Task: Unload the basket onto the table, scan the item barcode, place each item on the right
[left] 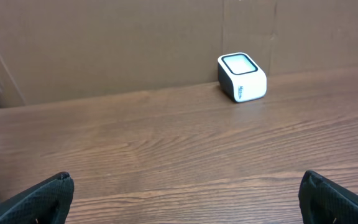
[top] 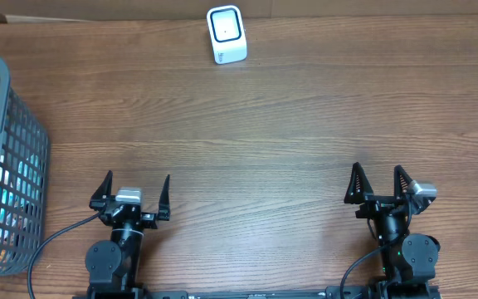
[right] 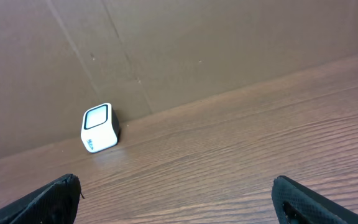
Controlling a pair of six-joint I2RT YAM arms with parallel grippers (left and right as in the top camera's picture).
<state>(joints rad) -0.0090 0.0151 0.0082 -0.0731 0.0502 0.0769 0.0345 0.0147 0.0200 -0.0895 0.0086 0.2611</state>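
your left gripper [top: 138, 179] fingers spread wide apart, right gripper [top: 378, 170] spread too, both well short of the scanner [top: 226, 35], basket [top: 25, 137] off to the scanner's left

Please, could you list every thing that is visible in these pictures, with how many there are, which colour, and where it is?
barcode scanner: one, white with a dark-rimmed pale window, far edge of the table, near the middle
basket: one, grey mesh, left edge of the table
packages: number cannot be told, blue and orange among them, inside the basket
table: one, brown wood, under everything
cardboard wall: one, brown, behind the far edge
cables: two, black, by the arm bases
left gripper: one, black, near edge, left side, jaws open, empty
right gripper: one, black, near edge, right side, jaws open, empty
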